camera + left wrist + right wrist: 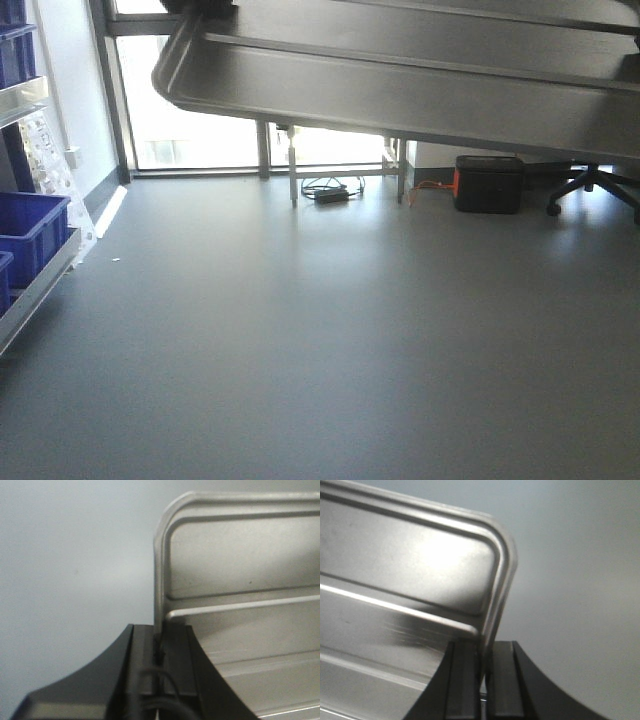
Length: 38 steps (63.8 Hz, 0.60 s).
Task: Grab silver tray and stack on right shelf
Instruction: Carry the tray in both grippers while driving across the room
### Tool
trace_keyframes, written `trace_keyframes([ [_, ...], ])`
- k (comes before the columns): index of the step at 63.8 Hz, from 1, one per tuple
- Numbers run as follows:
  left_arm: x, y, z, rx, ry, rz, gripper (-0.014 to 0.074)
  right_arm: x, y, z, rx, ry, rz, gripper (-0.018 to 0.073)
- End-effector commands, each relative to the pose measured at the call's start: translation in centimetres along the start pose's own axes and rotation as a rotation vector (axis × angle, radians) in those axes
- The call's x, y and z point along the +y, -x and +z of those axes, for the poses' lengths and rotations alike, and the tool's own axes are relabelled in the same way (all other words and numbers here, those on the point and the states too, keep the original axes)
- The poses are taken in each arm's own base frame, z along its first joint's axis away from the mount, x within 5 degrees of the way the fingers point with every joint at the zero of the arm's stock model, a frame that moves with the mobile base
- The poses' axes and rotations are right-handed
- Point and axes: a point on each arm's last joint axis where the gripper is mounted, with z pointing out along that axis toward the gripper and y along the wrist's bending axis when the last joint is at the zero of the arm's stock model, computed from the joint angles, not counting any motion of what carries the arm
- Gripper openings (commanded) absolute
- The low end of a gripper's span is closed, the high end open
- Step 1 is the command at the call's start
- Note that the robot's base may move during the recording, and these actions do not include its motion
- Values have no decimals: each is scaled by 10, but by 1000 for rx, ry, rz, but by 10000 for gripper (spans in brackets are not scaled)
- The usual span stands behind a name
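Black fingers (142,652) of the left gripper (160,642) filled the low part of the left wrist view, closed narrow on the short rim of the silver tray (240,570), near its rounded corner. The right gripper (484,652) pinched the opposite short rim in the same manner, and the tray (405,565) spread from it toward 10 o'clock. In the front view the tray (400,90) hung in the air across 12 o'clock, above the grey floor (320,350), and its near edge sloped down toward 3 o'clock.

The step in hand seemed to be the carrying of the tray to the right shelf. To do it well, both arms should probably travel together and hold the same spacing, because each grasp was only on a thin rim and a small twist could let the metal slip. It would also be good to level the tray before it meets the rollers.

The right shelf was not in any view, so its direction could not be told. Only a rack with blue bins (30,225) stood at 9 o'clock, and an office chair (595,185) at 3 o'clock. The tray covered the top of the front view, both arms were hidden, and its far end was cut off. How deep the fingers reached over the rim was hard to make out.
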Motion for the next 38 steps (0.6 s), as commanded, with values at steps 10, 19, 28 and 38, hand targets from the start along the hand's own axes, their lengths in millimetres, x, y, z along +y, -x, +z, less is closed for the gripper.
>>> trace_keyframes([
  [10, 6, 10, -26, -112, -17, 8, -94, 1, 11, -13, -97, 8, -47, 57],
  [19, 6, 10, -26, -112, -17, 8, -94, 1, 11, -13, -94, 7, -48, 57],
  [28, 6, 11, -25, -112, -16, 7, -94, 1, 11, -13, -96, 8, -48, 57],
  [38, 7, 11, -25, -112, -15, 5, -94, 1, 11, -13, -94, 7, -47, 57],
])
